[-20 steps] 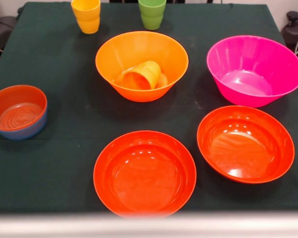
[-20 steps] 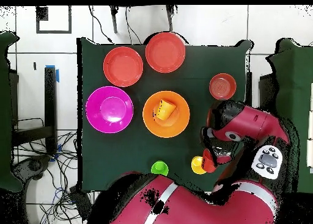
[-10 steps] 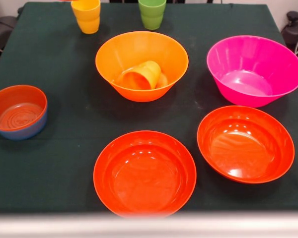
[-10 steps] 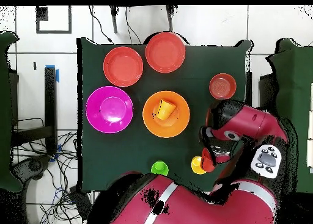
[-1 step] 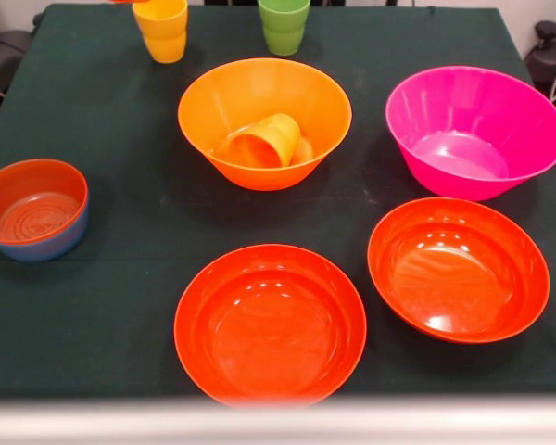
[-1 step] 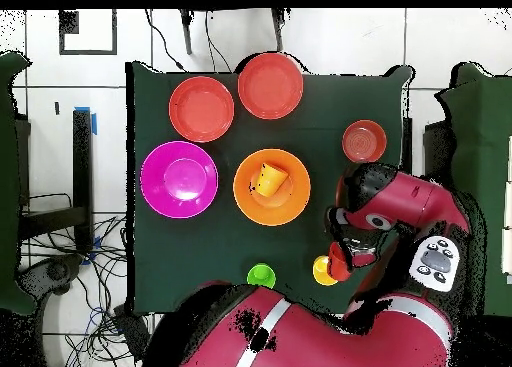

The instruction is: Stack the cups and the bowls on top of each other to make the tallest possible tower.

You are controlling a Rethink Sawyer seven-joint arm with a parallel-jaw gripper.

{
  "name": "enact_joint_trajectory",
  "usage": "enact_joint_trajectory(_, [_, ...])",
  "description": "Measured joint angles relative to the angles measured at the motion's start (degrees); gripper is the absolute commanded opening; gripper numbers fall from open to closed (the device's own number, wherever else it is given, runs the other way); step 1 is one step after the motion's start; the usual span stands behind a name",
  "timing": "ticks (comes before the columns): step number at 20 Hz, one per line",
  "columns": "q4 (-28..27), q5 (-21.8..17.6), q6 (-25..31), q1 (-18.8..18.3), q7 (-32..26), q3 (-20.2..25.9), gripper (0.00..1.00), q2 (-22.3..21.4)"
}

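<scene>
overhead view: arm [image 6: 395, 208] holding red cup over yellow cup [image 6: 322, 271]

The glossy yellow plastic cup [image 5: 162, 30] is cut off by the front view's top edge, as is the green plastic cup [image 5: 284, 24] beside it. From overhead, a red cup [image 6: 385, 208] covers part of that yellow cup, and the gripper is closed on that red cup.
</scene>
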Motion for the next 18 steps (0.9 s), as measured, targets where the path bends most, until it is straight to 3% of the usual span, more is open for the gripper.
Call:
enact_joint_trajectory(9, [0.01, 0.00, -0.38, 0.01, 0.00, 0.24, 0.00, 0.13])
enact_joint_trajectory(18, [0.02, 0.00, -4.77, 0.08, 0.00, 0.58, 0.00, 0.30])
